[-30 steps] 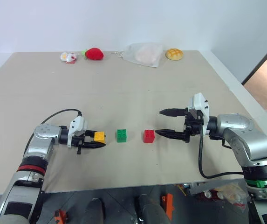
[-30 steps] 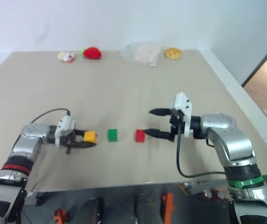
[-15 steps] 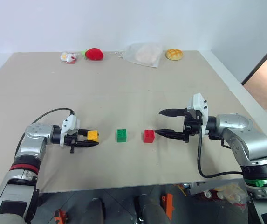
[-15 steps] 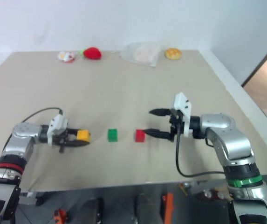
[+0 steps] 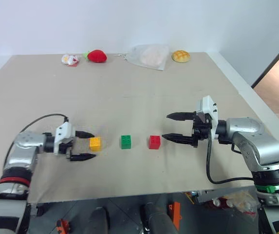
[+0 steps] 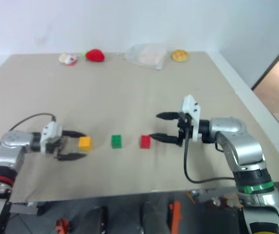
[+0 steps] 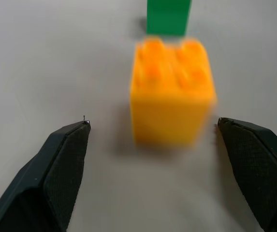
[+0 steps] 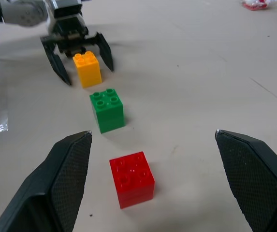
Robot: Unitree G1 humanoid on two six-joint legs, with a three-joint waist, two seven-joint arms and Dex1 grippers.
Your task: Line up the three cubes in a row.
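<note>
Three cubes stand in a line on the beige table (image 5: 129, 97): yellow-orange (image 5: 95, 143), green (image 5: 125, 142) and red (image 5: 154, 142), with small gaps between them. My left gripper (image 5: 93, 145) is open, low over the table, one finger on each side of the yellow-orange cube (image 7: 172, 92) without touching it; the green cube (image 7: 168, 17) stands just beyond. My right gripper (image 5: 165, 126) is open and empty, just right of the red cube (image 8: 132, 179) and slightly above it.
Along the far edge lie a small red-and-white wrapper (image 5: 70, 59), a red strawberry toy (image 5: 97, 56), a clear plastic bag (image 5: 149, 56) and a yellow bun (image 5: 180, 56). The table's front edge runs close below both arms.
My left gripper carried the yellow-orange cube to the left, away from the green one, then opened and let it go on the table. The right arm kept still.
</note>
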